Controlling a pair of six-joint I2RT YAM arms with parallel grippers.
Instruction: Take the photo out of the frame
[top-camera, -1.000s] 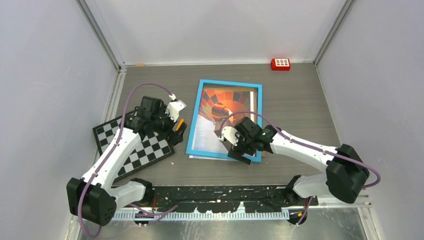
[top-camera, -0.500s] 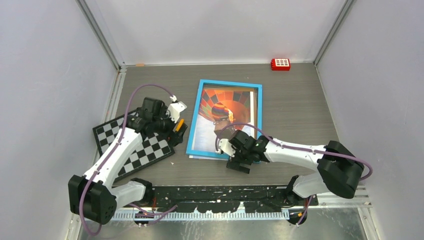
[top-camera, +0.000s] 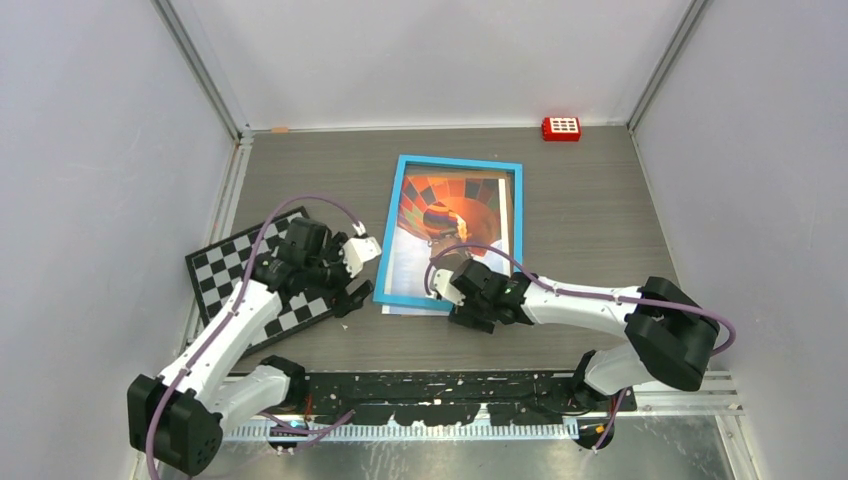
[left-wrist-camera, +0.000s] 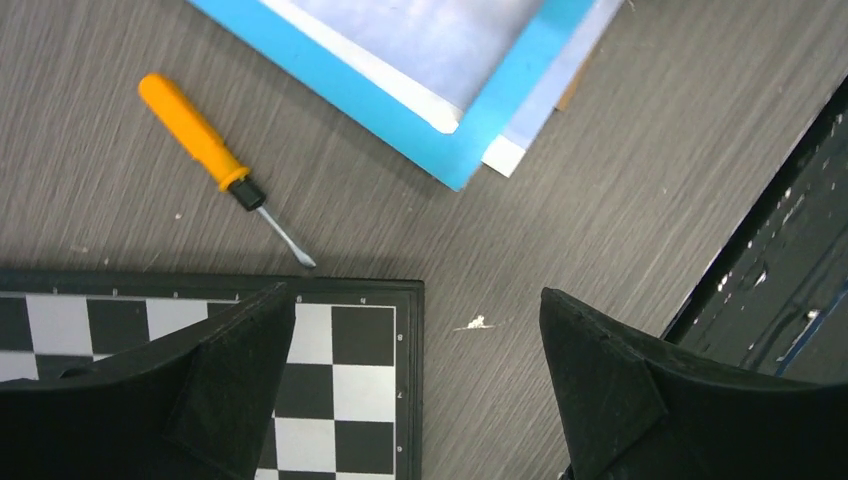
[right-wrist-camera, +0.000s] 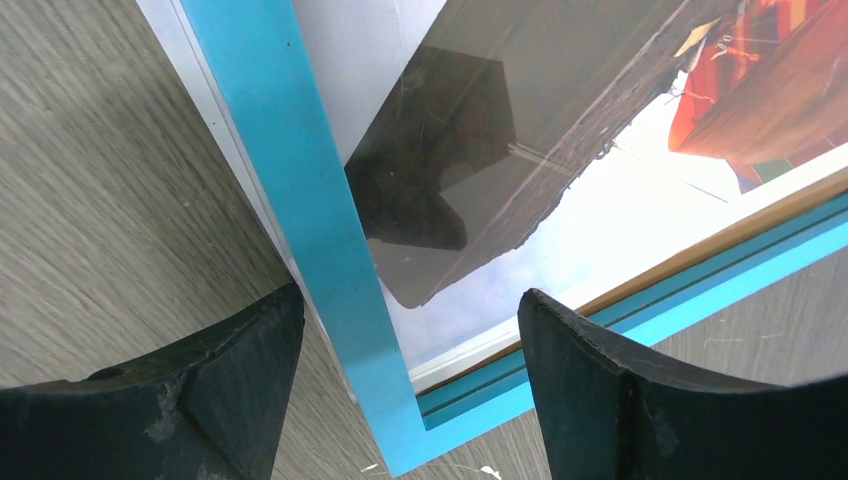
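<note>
The frame (top-camera: 401, 230) lies face up in mid-table, its thin blue border around the photo (top-camera: 450, 215) of an orange striped balloon. A pale sheet edge (top-camera: 412, 309) pokes out under its near side. My right gripper (top-camera: 463, 303) is at that near side. In the right wrist view it (right-wrist-camera: 410, 390) stands open, straddling a corner of the frame (right-wrist-camera: 335, 240) with its left finger against the outer edge, and the photo (right-wrist-camera: 620, 190) shows behind glass. My left gripper (top-camera: 350, 292) hangs open near the frame's near-left corner. In the left wrist view it (left-wrist-camera: 415, 390) is over the chequered board's corner, empty.
A black-and-white chequered board (top-camera: 235, 270) lies left of the frame. An orange-handled screwdriver (left-wrist-camera: 205, 140) rests on the table between board (left-wrist-camera: 340, 380) and frame (left-wrist-camera: 420, 135). A red block (top-camera: 561, 128) sits at the back wall. The arms' black base rail (top-camera: 440, 385) runs along the near edge.
The right gripper has stayed at the frame's near side. The left gripper has come down toward the near edge of the board, closer to the frame's corner.
</note>
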